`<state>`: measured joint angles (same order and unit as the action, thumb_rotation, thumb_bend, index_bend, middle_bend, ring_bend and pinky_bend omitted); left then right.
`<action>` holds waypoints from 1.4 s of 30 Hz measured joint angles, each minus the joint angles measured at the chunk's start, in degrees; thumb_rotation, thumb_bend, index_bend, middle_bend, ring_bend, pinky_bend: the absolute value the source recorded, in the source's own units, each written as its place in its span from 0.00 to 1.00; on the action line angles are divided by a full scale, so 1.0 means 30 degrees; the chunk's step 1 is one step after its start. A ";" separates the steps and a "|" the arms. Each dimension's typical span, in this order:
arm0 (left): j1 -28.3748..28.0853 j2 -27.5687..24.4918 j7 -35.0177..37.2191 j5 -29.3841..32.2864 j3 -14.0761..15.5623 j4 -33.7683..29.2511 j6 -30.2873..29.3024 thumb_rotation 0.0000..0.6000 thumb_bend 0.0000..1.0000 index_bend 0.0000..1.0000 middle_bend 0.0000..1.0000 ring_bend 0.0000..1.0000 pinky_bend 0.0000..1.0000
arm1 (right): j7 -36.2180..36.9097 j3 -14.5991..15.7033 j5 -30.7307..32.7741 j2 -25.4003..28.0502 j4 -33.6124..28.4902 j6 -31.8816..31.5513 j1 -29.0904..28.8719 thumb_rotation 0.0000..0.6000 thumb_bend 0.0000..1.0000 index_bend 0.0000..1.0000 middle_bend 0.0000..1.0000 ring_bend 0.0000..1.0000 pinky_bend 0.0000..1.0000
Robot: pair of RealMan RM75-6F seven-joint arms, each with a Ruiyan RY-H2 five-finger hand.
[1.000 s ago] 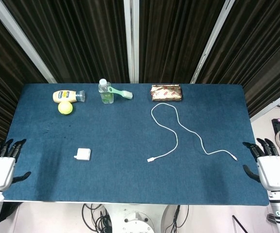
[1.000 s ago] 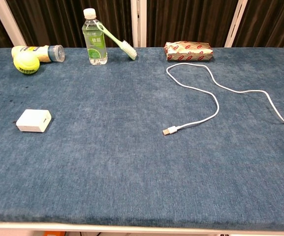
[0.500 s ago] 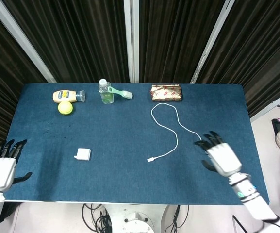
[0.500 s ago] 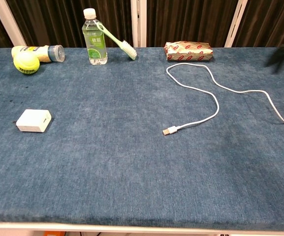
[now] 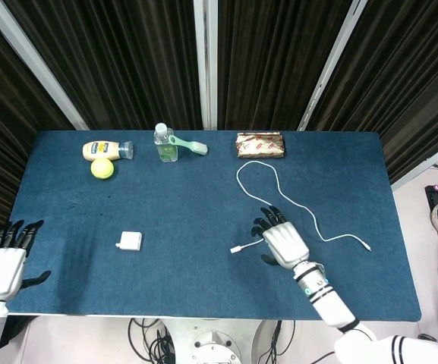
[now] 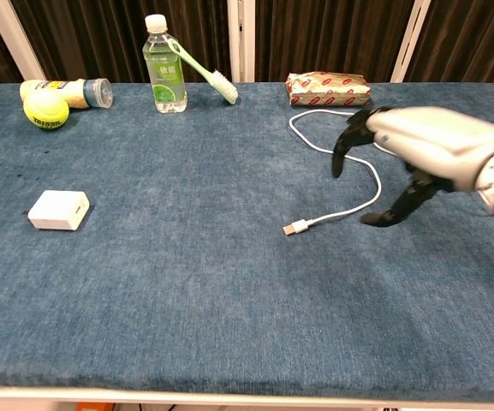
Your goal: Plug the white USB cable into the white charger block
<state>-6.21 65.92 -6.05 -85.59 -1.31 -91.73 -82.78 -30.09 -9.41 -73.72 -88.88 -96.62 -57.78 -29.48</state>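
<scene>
Swinging in from the table's right edge over the past second, the right hand [image 5: 283, 244] now hovers above the white USB cable [image 5: 273, 199] close to its plug end [image 6: 295, 228], fingers [image 6: 342, 145] spread and arched downward with nothing between them. It appears to clear the cable rather than touch it, and the cable has not shifted, its plug lying near the table's middle and its cord looping back toward the far edge. That puts the reach nearly done; the grasp itself is judged still to come. The white charger block [image 5: 130, 241] sits alone well to the left of the plug, untouched, so the cable will have to be carried across to it. The left hand [image 5: 2, 262] waits off the table's near left corner, open-fingered and holding nothing, unmoved over the same second. Blue cloth covers the table [image 5: 203, 288]; along its far edge stand a clear bottle [image 6: 164, 62] with a green brush [image 6: 205, 73] leaning on it, a yellow squeeze bottle [image 5: 105, 150] on its side, a tennis ball [image 5: 102, 168] just beside that, and a wrapped packet [image 5: 260, 145]. Dark pleated curtains [image 5: 127, 61] close off the room behind.
</scene>
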 measured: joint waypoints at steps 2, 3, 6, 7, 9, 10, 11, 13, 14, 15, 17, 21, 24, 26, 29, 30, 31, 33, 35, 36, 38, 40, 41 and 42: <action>-0.0030 0.0043 0.0078 -0.0036 0.0003 0.0062 0.0023 1.00 0.10 0.09 0.14 0.03 0.01 | -0.0583 -0.0034 0.0809 -0.0550 0.0254 0.0242 -0.0332 1.00 0.22 0.40 0.24 0.03 0.00; -0.0040 0.0065 0.0117 -0.0051 0.0006 0.0102 0.0033 1.00 0.10 0.09 0.14 0.03 0.01 | -0.0785 -0.0041 0.1123 -0.0759 0.0376 0.0389 -0.0495 1.00 0.22 0.40 0.24 0.03 0.00; -0.0062 0.0119 0.0242 -0.0057 0.0019 0.0234 0.0080 1.00 0.10 0.09 0.14 0.03 0.01 | -0.1282 -0.0073 0.2022 -0.1313 0.0790 0.0919 -0.1103 1.00 0.23 0.40 0.23 0.03 0.00; -0.0068 0.0131 0.0281 -0.0048 0.0019 0.0271 0.0097 1.00 0.10 0.09 0.14 0.03 0.01 | -0.1430 -0.0089 0.2306 -0.1468 0.0947 0.1101 -0.1354 1.00 0.23 0.40 0.23 0.03 0.00; -0.0084 0.0147 0.0363 -0.0018 0.0019 0.0326 0.0151 1.00 0.10 0.09 0.14 0.03 0.01 | -0.1640 -0.0112 0.2672 -0.1661 0.1190 0.1327 -0.1681 1.00 0.24 0.41 0.23 0.02 0.00; -0.0090 0.0148 0.0393 -0.0008 0.0025 0.0326 0.0179 1.00 0.10 0.09 0.14 0.03 0.01 | -0.1808 -0.0120 0.2905 -0.1772 0.1313 0.1409 -0.1873 1.00 0.24 0.41 0.23 0.02 0.00; -0.0100 0.0148 0.0430 -0.0013 0.0035 0.0322 0.0199 1.00 0.10 0.09 0.14 0.03 0.01 | -0.1957 -0.0122 0.3069 -0.1853 0.1400 0.1459 -0.2005 1.00 0.24 0.41 0.23 0.02 0.00; -0.0108 0.0158 0.0440 -0.0045 0.0066 0.0344 0.0220 1.00 0.10 0.09 0.14 0.03 0.01 | -0.2303 -0.0113 0.3427 -0.2059 0.1602 0.1533 -0.2295 1.00 0.24 0.41 0.23 0.02 0.00; -0.0110 0.0171 0.0454 -0.0049 0.0079 0.0362 0.0234 1.00 0.10 0.09 0.14 0.03 0.01 | -0.2419 -0.0096 0.3567 -0.2145 0.1695 0.1568 -0.2417 1.00 0.25 0.41 0.22 0.02 0.00; -0.0108 0.0179 0.0479 -0.0044 0.0087 0.0378 0.0244 1.00 0.10 0.09 0.14 0.03 0.01 | -0.2519 -0.0068 0.3701 -0.2226 0.1774 0.1620 -0.2538 1.00 0.25 0.41 0.22 0.02 0.00; -0.0092 0.0199 0.0551 -0.0019 0.0099 0.0406 0.0251 1.00 0.10 0.09 0.14 0.03 0.01 | -0.2712 0.0043 0.3983 -0.2365 0.1911 0.1803 -0.2804 1.00 0.25 0.41 0.22 0.02 0.00; -0.0004 0.0265 0.0638 -0.0081 0.0130 0.0475 0.0076 1.00 0.10 0.09 0.14 0.03 0.01 | -0.2879 0.0418 0.4198 -0.2392 0.1912 0.2011 -0.3109 1.00 0.25 0.41 0.22 0.02 0.00; 0.0051 0.0307 0.0674 -0.0109 0.0166 0.0511 0.0015 1.00 0.10 0.09 0.14 0.03 0.01 | -0.2776 0.0803 0.4050 -0.2021 0.1371 0.1924 -0.3032 1.00 0.25 0.41 0.23 0.02 0.00; 0.0056 0.0314 0.0644 -0.0150 0.0166 0.0468 -0.0030 1.00 0.10 0.09 0.14 0.03 0.01 | -0.2618 0.1227 0.3788 -0.1500 0.0751 0.1707 -0.2820 1.00 0.25 0.42 0.23 0.02 0.00; 0.0047 0.0319 0.0514 -0.0291 0.0173 0.0385 -0.0110 1.00 0.10 0.09 0.14 0.03 0.01 | -0.2222 0.2059 0.3290 -0.0459 -0.0300 0.1253 -0.2275 1.00 0.25 0.42 0.24 0.02 0.00; 0.0046 0.0314 0.0466 -0.0320 0.0177 0.0364 -0.0130 1.00 0.10 0.09 0.14 0.03 0.01 | -0.2057 0.2324 0.3138 -0.0104 -0.0602 0.1136 -0.2093 1.00 0.25 0.43 0.24 0.02 0.00; 0.0046 0.0301 0.0433 -0.0330 0.0179 0.0328 -0.0142 1.00 0.10 0.09 0.14 0.03 0.01 | -0.1830 0.2684 0.2906 0.0380 -0.0962 0.0982 -0.1855 1.00 0.25 0.43 0.25 0.02 0.00; 0.0061 0.0262 0.0342 -0.0311 0.0178 0.0212 -0.0163 1.00 0.10 0.09 0.14 0.03 0.01 | -0.1471 0.3180 0.2428 0.1097 -0.1376 0.0726 -0.1517 1.00 0.25 0.43 0.25 0.02 0.00; 0.0080 0.0236 0.0241 -0.0279 0.0180 0.0078 -0.0176 1.00 0.10 0.09 0.14 0.03 0.01 | -0.0953 0.3510 0.1637 0.1616 -0.1551 0.0397 -0.1234 1.00 0.26 0.43 0.26 0.02 0.00; 0.0085 0.0228 0.0185 -0.0270 0.0181 0.0015 -0.0177 1.00 0.10 0.09 0.14 0.03 0.01 | -0.0679 0.3589 0.1218 0.1715 -0.1518 0.0274 -0.1156 1.00 0.26 0.43 0.26 0.03 0.00; 0.0094 0.0202 0.0055 -0.0272 0.0192 -0.0168 -0.0183 1.00 0.10 0.09 0.14 0.03 0.01 | 0.0174 0.3743 0.0048 0.1871 -0.1162 0.0118 -0.1087 1.00 0.27 0.43 0.26 0.03 0.00; 0.0106 0.0166 -0.0075 -0.0282 0.0207 -0.0357 -0.0198 1.00 0.10 0.09 0.14 0.03 0.01 | 0.1358 0.3877 -0.1373 0.1987 -0.0397 0.0118 -0.1193 1.00 0.27 0.43 0.27 0.03 0.00; 0.0125 0.0137 -0.0184 -0.0278 0.0216 -0.0484 -0.0218 1.00 0.10 0.09 0.14 0.03 0.01 | 0.1961 0.3937 -0.2057 0.2016 0.0059 0.0115 -0.1279 1.00 0.27 0.43 0.27 0.03 0.00; 0.0146 0.0115 -0.0266 -0.0266 0.0221 -0.0580 -0.0240 1.00 0.10 0.09 0.14 0.03 0.01 | 0.2619 0.4001 -0.2776 0.2035 0.0570 0.0103 -0.1383 1.00 0.27 0.43 0.27 0.03 0.00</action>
<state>-5.78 66.26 -6.85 -86.39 -0.64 -93.47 -83.50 -22.23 2.59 -82.05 -82.77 -94.92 -57.47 -33.63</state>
